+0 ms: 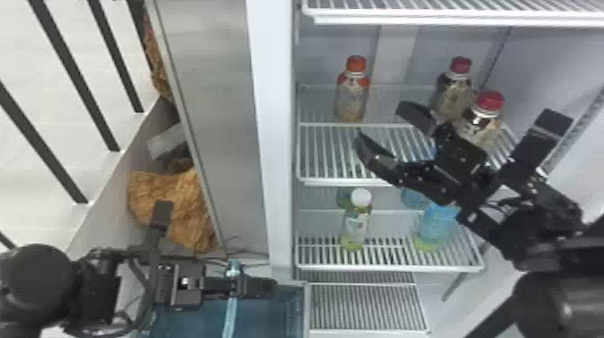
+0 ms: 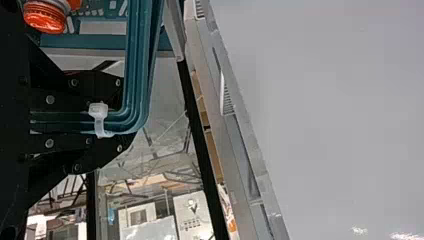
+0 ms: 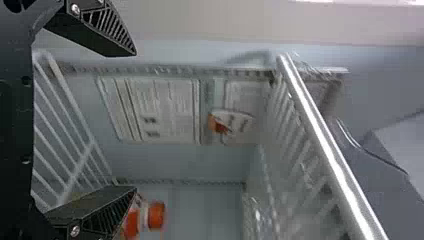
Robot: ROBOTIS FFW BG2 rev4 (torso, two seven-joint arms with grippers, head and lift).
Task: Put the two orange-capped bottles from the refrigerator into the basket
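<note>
Orange-capped bottle (image 1: pixel 353 96) is standing upright on a wire shelf (image 1: pixel 332 182) in the refrigerator (image 1: pixel 274 135), at that shelf's left side; a second orange-capped bottle (image 2: pixel 45 20) is sitting inside the teal basket (image 1: pixel 231 310), with mainly its cap showing from where I'm watching. Left gripper (image 1: pixel 269 287) is clamping the basket by its rim, fingers closed over it, a pale zip tie (image 2: pixel 100 119) showing on the rim between them; basket is hanging low in front of the refrigerator, toward its left side.

Right gripper (image 1: pixel 379 121) is hovering at the shelf, fingers spread, nothing between them; its tips are pointing toward the bottle side, and the shelf bottle is showing just past one fingertip in the wrist view, partly hidden by it.

Same shelf is also holding two red-capped bottles, one farther back (image 1: pixel 451 90) and one nearer (image 1: pixel 483 128), both on the right side, partly behind the right gripper; shelf below is carrying a white-capped bottle (image 1: pixel 357 227) with green at its base, on the left, and a blue-tinted bottle (image 1: pixel 436 224) on the right; crumpled brown material (image 1: pixel 179 206) is lying beyond the refrigerator's left edge.
</note>
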